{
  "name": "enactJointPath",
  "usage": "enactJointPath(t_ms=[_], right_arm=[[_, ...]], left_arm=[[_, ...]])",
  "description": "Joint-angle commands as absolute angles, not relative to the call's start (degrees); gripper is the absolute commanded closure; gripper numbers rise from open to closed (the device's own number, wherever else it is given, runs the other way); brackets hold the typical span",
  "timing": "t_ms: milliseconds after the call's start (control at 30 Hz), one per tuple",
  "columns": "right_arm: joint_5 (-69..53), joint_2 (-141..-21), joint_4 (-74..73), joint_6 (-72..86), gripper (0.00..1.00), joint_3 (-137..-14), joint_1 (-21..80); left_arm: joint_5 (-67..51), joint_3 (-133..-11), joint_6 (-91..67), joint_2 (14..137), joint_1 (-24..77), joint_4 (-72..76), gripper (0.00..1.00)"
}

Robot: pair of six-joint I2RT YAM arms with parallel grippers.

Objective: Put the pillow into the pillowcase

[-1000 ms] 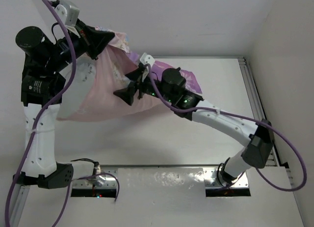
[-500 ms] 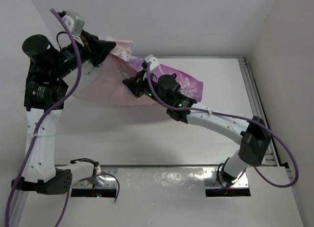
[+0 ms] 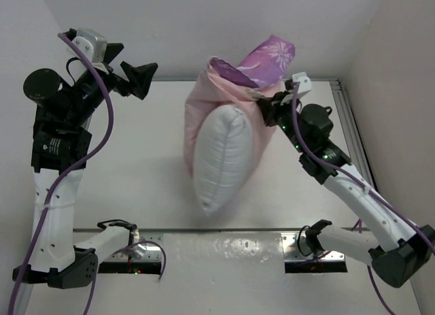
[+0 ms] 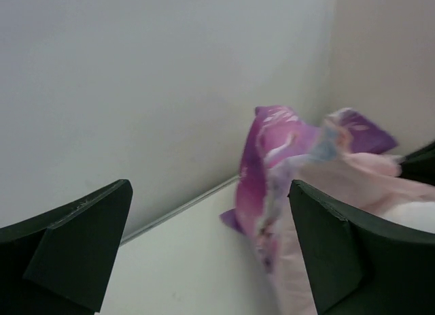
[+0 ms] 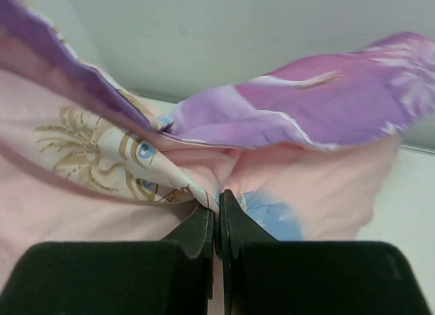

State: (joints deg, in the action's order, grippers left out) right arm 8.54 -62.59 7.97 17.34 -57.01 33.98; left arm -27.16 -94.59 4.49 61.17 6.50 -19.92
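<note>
The right gripper is clenched on a gathered fold of the pillowcase, its fingertips pinched together on the fabric where the printed face meets the pale pink inside. From that grip the pillowcase stands up off the bench, purple end uppermost and to the gripper's far side, pink inside draped downward. The pillow sits just left of the gripper, on end, upper part wrapped by the pink fabric, lower part bare and protruding. Whether its lower end touches the bench cannot be told. The left gripper stands wide open, holding nothing, well apart to the left.
</note>
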Motion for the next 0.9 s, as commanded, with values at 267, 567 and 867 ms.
enactJointPath(t_ms=[267,567,867], right_arm=[[-7.10,-70.55,-5.51,4.66,1.00,-84.68,26.52],[-13.26,-105.16,-18.44,7.70,0.02,-102.19,44.90],[6.57,-83.91,-9.76,23.98,0.01,-81.42,40.87]], left_arm=[[-12.39,-77.74,5.19,56.61,4.22,-24.87,0.00],[-4.66,-71.37,6.49,51.86,2.02,-26.10,0.00],[-13.34,-64.61,20.20,52.56,4.48,-28.65,0.00]])
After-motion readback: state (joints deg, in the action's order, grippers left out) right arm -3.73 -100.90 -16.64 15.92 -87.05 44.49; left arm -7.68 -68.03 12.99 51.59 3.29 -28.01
